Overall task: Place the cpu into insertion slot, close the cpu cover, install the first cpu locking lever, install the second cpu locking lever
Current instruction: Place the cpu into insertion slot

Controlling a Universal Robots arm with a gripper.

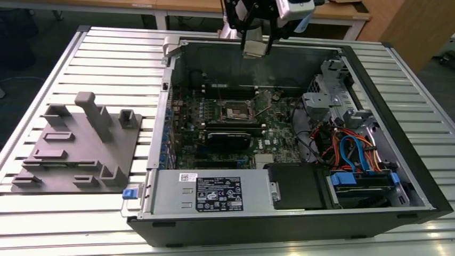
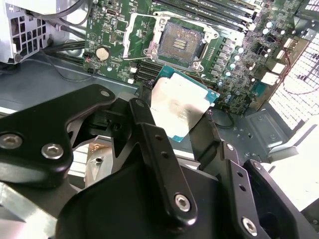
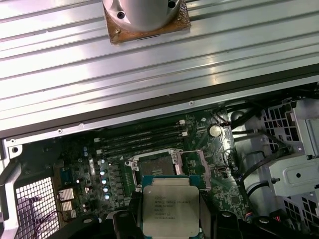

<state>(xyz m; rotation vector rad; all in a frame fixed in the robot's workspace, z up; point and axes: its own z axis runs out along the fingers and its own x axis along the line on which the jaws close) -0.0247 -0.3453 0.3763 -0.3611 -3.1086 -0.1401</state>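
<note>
Well, your gripper (image 2: 174, 119) grips the cpu (image 3: 171, 204) flat by its edges, high above the open computer case (image 1: 299, 66), and the bare insertion slot (image 2: 182, 45) lies well below it, cpu cover (image 2: 127, 35) flipped open.

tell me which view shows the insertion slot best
The second wrist view: the insertion slot lies fully exposed, contacts visible. In the first wrist view the held cpu hides one edge; the exterior view shows it small.

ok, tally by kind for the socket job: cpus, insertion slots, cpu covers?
cpu: 1, clamped in the gripper
insertion slot: 1, empty
cpu cover: 1, flipped open
Total: 3
</note>
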